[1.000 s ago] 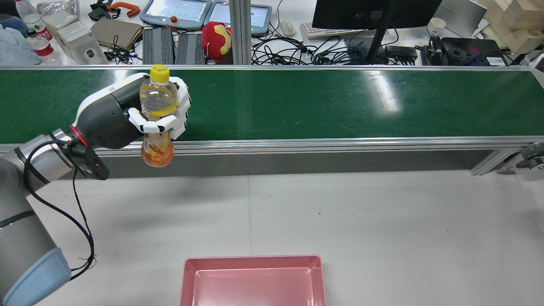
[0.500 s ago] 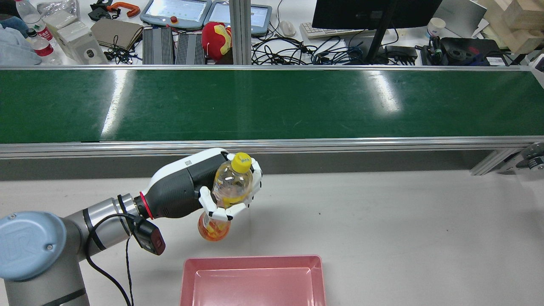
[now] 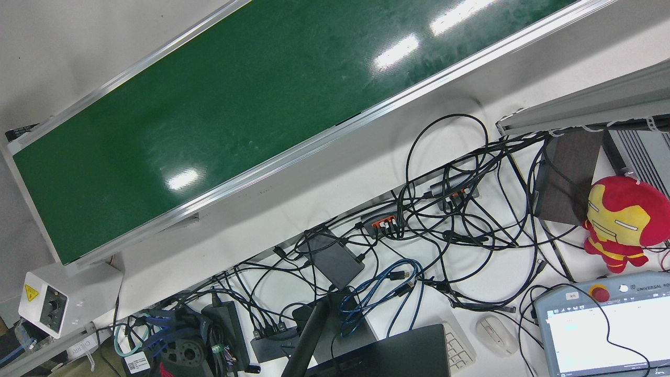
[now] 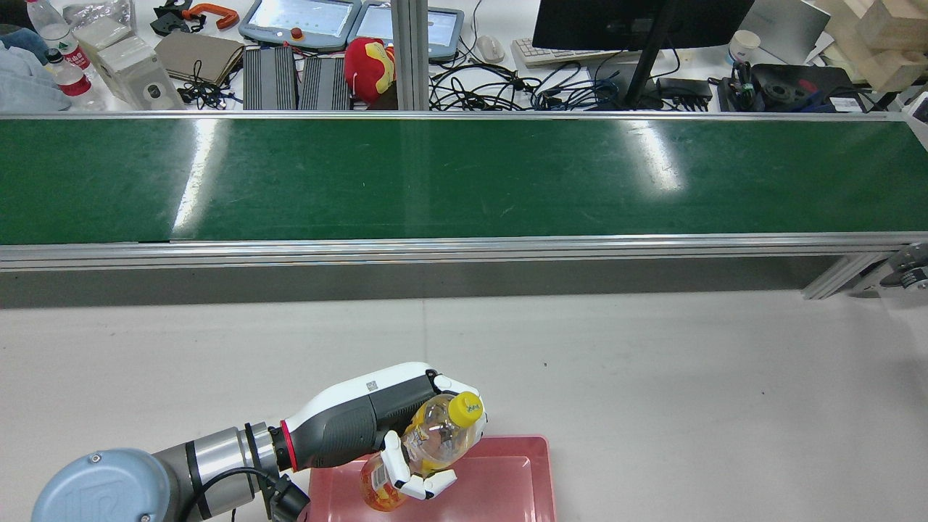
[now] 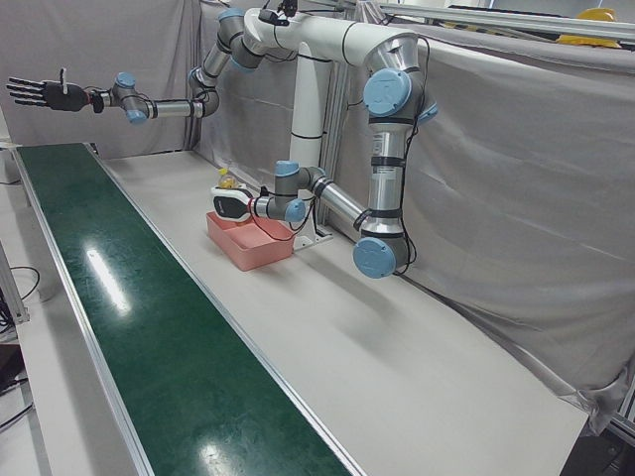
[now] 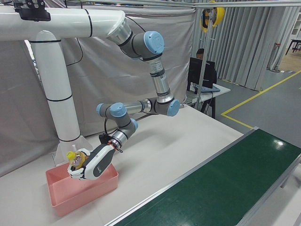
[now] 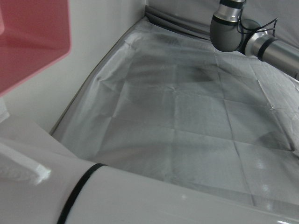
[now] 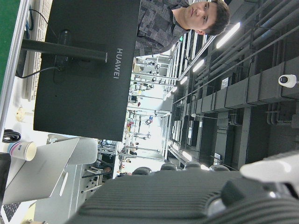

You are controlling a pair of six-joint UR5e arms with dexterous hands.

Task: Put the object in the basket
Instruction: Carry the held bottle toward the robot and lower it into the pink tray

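Nearly there: the left hand had its fingers wrapped round the bottle, poised tilted above the basket. Lowering and release remained, I judged. The right hand, fingers spread, was well away.

I'm working in a robotics lab or industrial test cell. A long green conveyor belt with aluminium rails runs past a white worktable. Beyond it sit grey teach pendants with touchscreens, a black monitor and a tangle of black cables. Grey fabric curtains wall off the station, and yellow floor lines mark the aisle.
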